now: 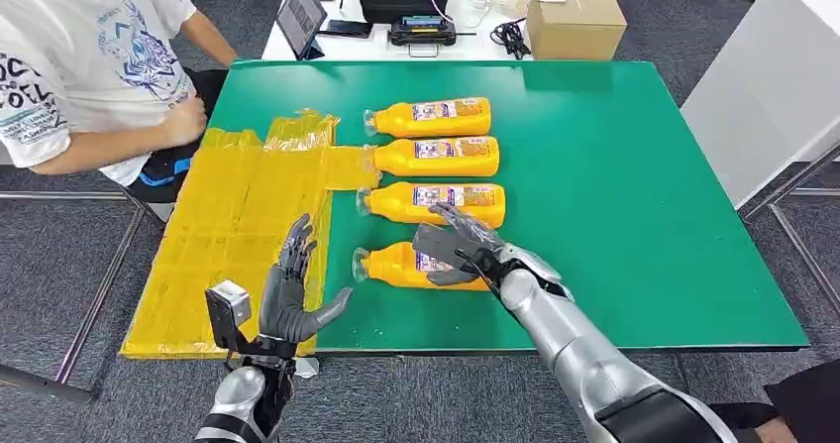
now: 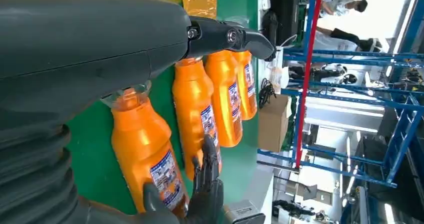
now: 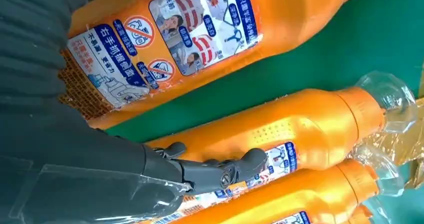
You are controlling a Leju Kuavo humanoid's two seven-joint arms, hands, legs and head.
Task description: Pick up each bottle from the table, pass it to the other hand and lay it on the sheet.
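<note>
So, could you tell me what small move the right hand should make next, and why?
Probably lower and close the right hand around the nearest bottle. Its fingers are spread above that bottle's label end, gripping nothing, all four bottles lie on the green table, and the left hand waits open beside the yellow sheet.

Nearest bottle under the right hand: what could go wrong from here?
The nearest bottle lies on its side beside its neighbour; the right hand, open above, might nudge the neighbour or roll its target. The left hand waits open over the yellow sheet, so a poor grip could spoil the handover.
</note>
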